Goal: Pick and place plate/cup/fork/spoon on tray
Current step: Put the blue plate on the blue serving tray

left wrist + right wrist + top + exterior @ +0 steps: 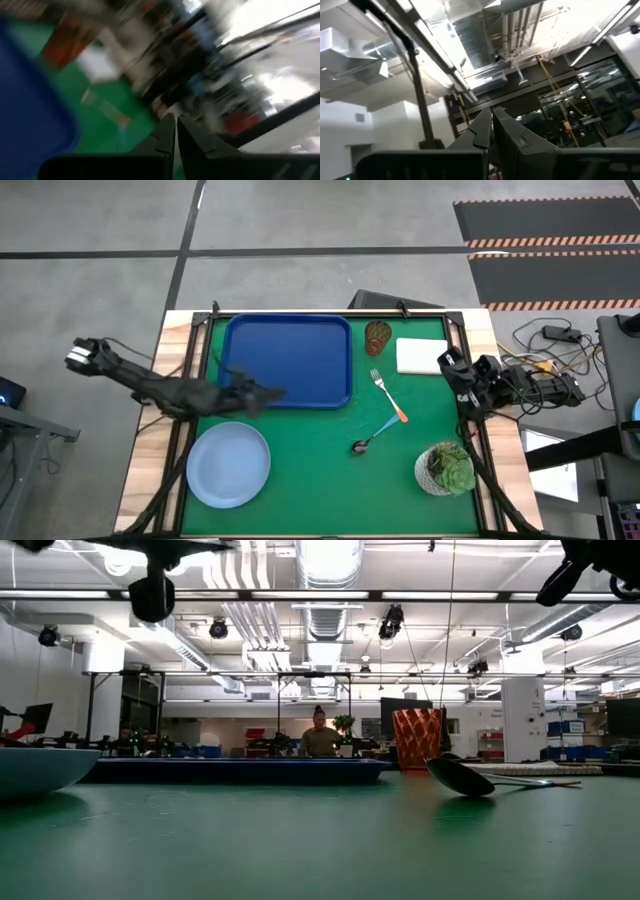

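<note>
The plate looks light, stiff, probably slippery; grip its rim; left gripper and right gripper fingers pressed together, empty.

- No readable text, label, brand, number or sign shows in any view.
</note>
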